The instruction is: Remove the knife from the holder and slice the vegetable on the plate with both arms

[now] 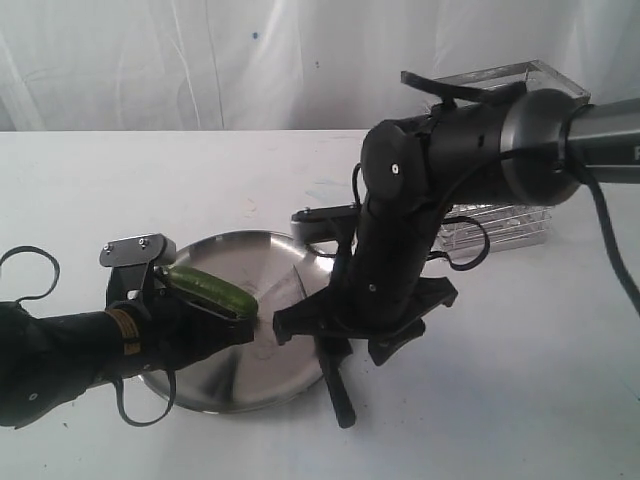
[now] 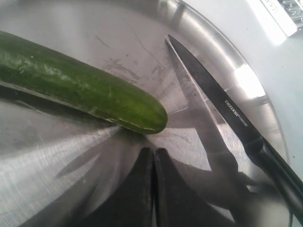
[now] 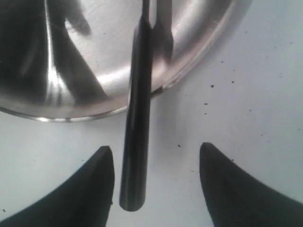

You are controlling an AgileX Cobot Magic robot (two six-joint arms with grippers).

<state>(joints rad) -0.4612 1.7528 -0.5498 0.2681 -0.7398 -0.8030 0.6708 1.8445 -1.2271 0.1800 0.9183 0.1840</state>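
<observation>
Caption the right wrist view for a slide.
Open right gripper flanks knife handle; knife lies across plate rim onto table.

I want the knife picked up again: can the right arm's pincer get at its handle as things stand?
Probably yes. The slim black knife has its handle jutting past the shiny round steel plate over the white table, uncovered, between the fingers of the open right pincer.

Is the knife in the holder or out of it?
Out of the holder. The knife lies flat, blade over the plate, handle on the table between the tips of the open right pincer.
</observation>
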